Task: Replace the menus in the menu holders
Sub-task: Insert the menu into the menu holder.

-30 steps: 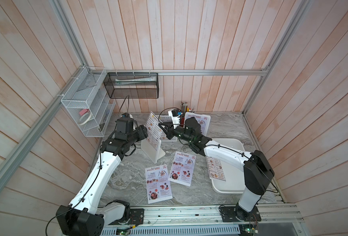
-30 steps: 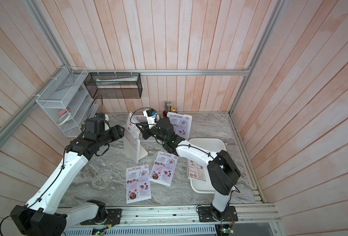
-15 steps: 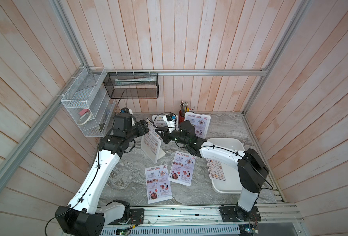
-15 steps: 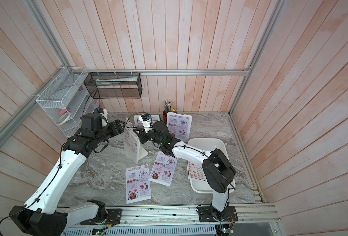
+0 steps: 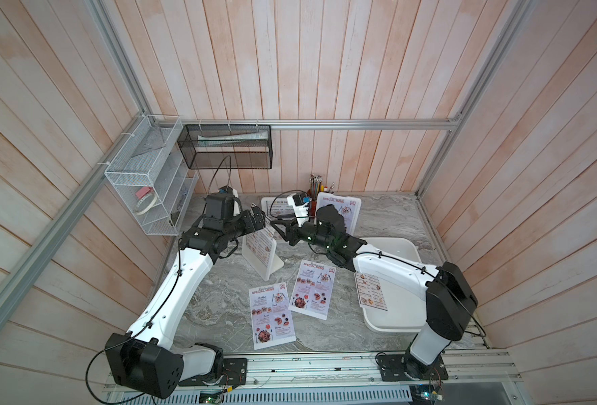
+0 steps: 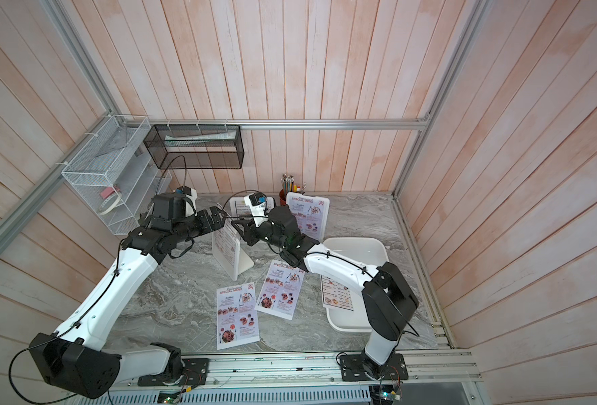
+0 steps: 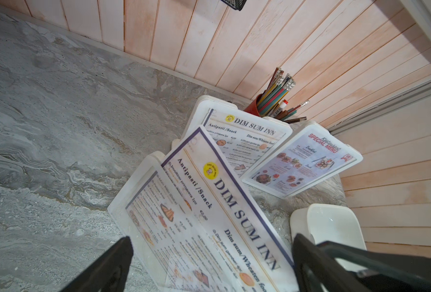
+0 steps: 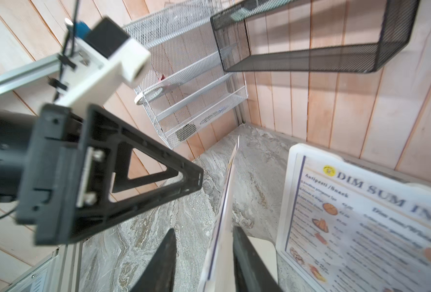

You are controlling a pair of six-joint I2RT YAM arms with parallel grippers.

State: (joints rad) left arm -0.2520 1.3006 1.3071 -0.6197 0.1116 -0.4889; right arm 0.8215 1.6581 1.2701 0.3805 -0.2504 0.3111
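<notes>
The near menu holder (image 5: 260, 254) (image 6: 232, 254) (image 7: 123, 202) stands mid-table. A DIM SUM INN menu (image 7: 234, 202) (image 8: 223, 202) sticks out of its top, tilted. My left gripper (image 5: 258, 219) (image 7: 212, 263) is open wide beside that top, touching nothing. My right gripper (image 5: 277, 224) (image 8: 204, 260) is open around the menu's edge: the sheet leans on one finger (image 8: 244, 260), the other stands apart. Two more holders stand at the back, one with a DIM SUM INN menu (image 5: 279, 207) (image 8: 361, 215), one with a SPECIAL MENU (image 5: 342, 210) (image 7: 303, 161).
Two loose SPECIAL MENU sheets (image 5: 272, 315) (image 5: 313, 289) lie flat on the front of the table. A white tray (image 5: 398, 315) at the right holds another menu (image 5: 372, 291). A red pencil cup (image 7: 257, 103) stands by the back wall. Wire racks (image 5: 150, 182) hang at the left.
Both grippers have opened wider. The right jaws, shut on the menu's edge before, now stand apart around it. Both wrists shifted slightly.
</notes>
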